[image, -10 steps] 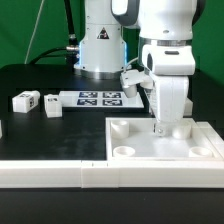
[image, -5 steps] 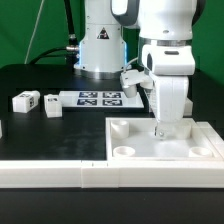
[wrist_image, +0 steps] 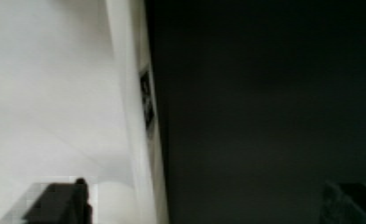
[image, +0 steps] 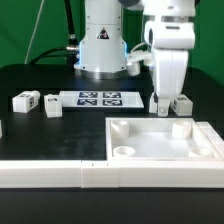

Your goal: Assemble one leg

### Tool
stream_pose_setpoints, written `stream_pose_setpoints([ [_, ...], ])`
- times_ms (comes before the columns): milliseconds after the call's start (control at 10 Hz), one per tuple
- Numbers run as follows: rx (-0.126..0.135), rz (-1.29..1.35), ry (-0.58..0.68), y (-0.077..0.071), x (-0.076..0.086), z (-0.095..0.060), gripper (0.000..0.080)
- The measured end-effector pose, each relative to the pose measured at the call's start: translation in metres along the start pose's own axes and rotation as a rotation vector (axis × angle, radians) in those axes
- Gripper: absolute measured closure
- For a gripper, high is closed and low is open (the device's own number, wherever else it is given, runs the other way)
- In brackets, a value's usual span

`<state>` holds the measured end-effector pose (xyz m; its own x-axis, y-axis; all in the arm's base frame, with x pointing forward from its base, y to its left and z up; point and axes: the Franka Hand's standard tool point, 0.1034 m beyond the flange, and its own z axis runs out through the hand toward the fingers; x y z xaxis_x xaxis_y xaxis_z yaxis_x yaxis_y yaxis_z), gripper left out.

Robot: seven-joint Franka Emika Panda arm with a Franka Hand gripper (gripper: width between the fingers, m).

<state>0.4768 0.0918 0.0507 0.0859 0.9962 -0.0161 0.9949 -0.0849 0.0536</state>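
My gripper [image: 169, 105] hangs above the far right corner of the large white tray-like piece [image: 140, 146], with its jaws apart and nothing between them. A round white socket sits in that corner, just below and clear of the fingertips. Two legs [image: 26, 100] [image: 52, 106] with black-and-white tags lie on the black table at the exterior view's left. In the wrist view the gripper [wrist_image: 206, 205] shows two dark fingers [wrist_image: 55, 202] far apart. Beneath them are a blurred white surface [wrist_image: 55, 100] and dark table.
The marker board [image: 100, 98] lies between the loose legs and the tray. The robot base [image: 102, 45] stands behind it. A long white rail [image: 60, 174] runs along the front edge. A green backdrop closes the rear.
My gripper was down at the tray's far wall. It has since opened and risen, leaving the tray there.
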Motion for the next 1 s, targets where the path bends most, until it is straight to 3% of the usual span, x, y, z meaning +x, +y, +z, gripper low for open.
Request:
stream_pose_setpoints([
  [100,-0.01,0.001,0.0,-0.001,-0.001,-0.007,0.015],
  [400,-0.005,0.062,0.001,-0.001,-0.001,-0.004,0.015],
  [600,-0.004,0.26,0.008,-0.003,0.0,-0.004,0.015],
  [700,-0.004,0.443,0.025,-0.011,0.004,-0.002,0.015],
  [1000,0.026,0.784,0.034,-0.027,0.021,0.0,0.015],
])
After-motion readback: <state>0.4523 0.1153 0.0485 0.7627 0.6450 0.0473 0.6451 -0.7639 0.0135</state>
